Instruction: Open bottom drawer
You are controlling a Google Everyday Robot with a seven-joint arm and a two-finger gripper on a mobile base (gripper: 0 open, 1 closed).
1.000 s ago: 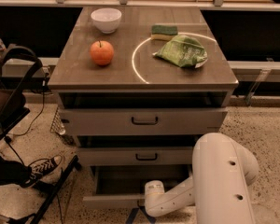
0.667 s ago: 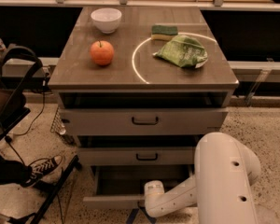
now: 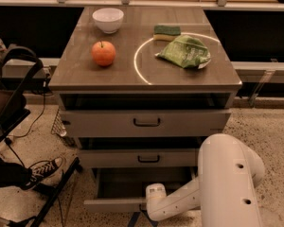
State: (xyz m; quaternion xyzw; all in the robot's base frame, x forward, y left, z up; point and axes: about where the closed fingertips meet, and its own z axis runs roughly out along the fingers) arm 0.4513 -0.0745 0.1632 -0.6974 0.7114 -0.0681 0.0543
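Observation:
The bottom drawer [image 3: 114, 204] is the lowest of three pale drawers in the cabinet. It stands pulled out toward me, and its grey inside [image 3: 142, 182] shows. Its handle is hidden behind my wrist. My white arm [image 3: 227, 178] reaches in from the lower right. My gripper [image 3: 143, 208] is at the middle of the bottom drawer's front edge, mostly hidden by the wrist. The middle drawer [image 3: 142, 158] and the top drawer [image 3: 146, 122] stand slightly out too.
On the cabinet top [image 3: 75, 70] are an orange [image 3: 103, 53], a white bowl [image 3: 108, 20], a green sponge [image 3: 167, 31] and a green chip bag [image 3: 185, 51]. A black chair [image 3: 9, 103] and a person's sneaker [image 3: 42, 170] are at the left on the speckled floor.

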